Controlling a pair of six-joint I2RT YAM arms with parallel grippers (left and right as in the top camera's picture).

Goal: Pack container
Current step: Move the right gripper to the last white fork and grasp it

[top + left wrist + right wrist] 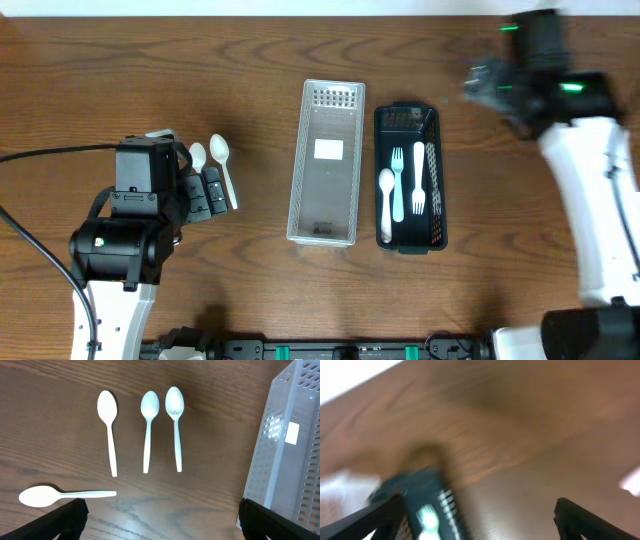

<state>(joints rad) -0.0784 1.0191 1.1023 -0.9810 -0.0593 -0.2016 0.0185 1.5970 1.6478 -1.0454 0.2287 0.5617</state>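
Several white plastic spoons (147, 430) lie on the wooden table in the left wrist view: three side by side with bowls away from me, and one (62, 494) lying crosswise near my left finger. My left gripper (160, 525) is open and empty just short of them; in the overhead view it (205, 190) sits beside two visible spoons (224, 168). The clear perforated container (325, 165) is empty. The black container (408, 180) holds a white fork, a pale blue fork and a spoon. My right gripper (477, 520) is open, empty and motion-blurred, up at the far right (485, 88).
The clear container's wall (285, 460) stands to the right of my left gripper. The black container (427, 510) shows blurred at the lower left of the right wrist view. A black cable (50, 155) runs across the table's left side.
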